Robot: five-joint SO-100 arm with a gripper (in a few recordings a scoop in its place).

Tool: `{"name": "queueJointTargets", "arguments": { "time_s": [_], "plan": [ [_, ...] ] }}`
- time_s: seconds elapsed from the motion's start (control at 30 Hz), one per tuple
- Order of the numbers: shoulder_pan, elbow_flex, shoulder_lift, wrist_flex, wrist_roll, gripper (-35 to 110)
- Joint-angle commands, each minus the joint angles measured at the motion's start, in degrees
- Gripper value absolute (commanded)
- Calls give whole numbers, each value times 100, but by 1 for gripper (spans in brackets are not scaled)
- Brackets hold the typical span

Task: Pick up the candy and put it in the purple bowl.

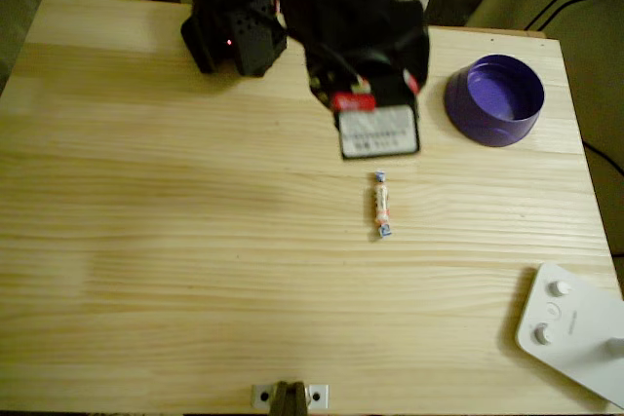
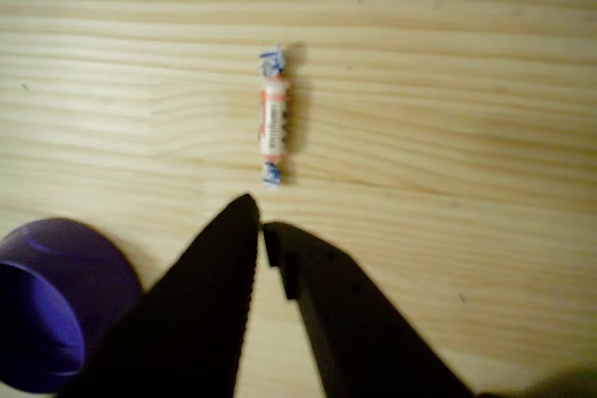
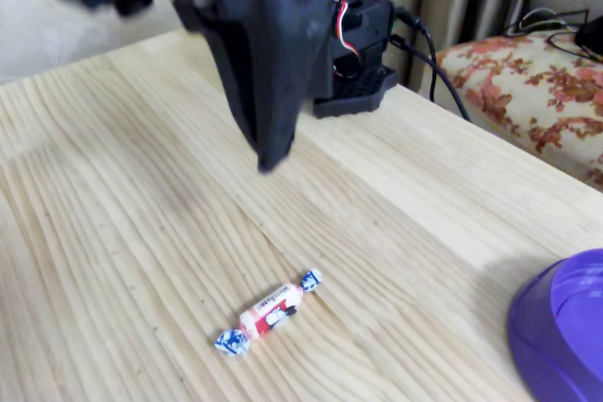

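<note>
Looking down your wrist view, you have the end effector (image 2: pixel 259 221) nearest the lens: two dark, matte, tapering fingers (image 2: pixel 205 305) whose tips all but meet, with nothing between them, so it reads as clenched and empty. Just beyond those tips, apart from them, the candy (image 2: pixel 272 116) lies flat on the table (image 2: pixel 448 100). It is a small thin stick in a white wrapper with orange-red markings and twisted bluish ends; the print on it is too blurred to read. At the lower left of that view you see the purple bowl (image 2: pixel 47 305), round, smooth plastic, thick-walled.

In the fixed view the end effector (image 3: pixel 268 162) hangs above the table with its tip off the surface, and the candy (image 3: pixel 268 313) rests nearer the camera. The table is pale wood with long, straight grain lines.

In the overhead view the candy (image 1: pixel 381 204) sits near the table's middle, lengthwise just below the arm's white label (image 1: pixel 378 132), whose text cannot be read. The purple bowl (image 1: pixel 494 99) stands upright, well apart from the candy, at the upper right. A white device with round buttons (image 1: pixel 570 328) lies at the lower right corner.
</note>
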Motion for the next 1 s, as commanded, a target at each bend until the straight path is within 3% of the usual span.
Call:
{"name": "queueJointTargets", "arguments": {
  "time_s": [0.0, 0.23, 0.73, 0.77, 0.83, 0.9, 0.97],
  "plan": [
    [-229, -598, -246, -308, 26, 0],
    [-396, -976, -1134, -791, 44, 0],
    [-396, -1608, -2399, -791, 18, 0],
    [-387, -1626, -2399, -782, 35, 4],
    [-378, -1635, -2382, -765, 132, 25],
    [-378, -1679, -2312, -756, 141, 26],
    [-404, -1705, -2180, -747, 185, 36]
  ]
}}
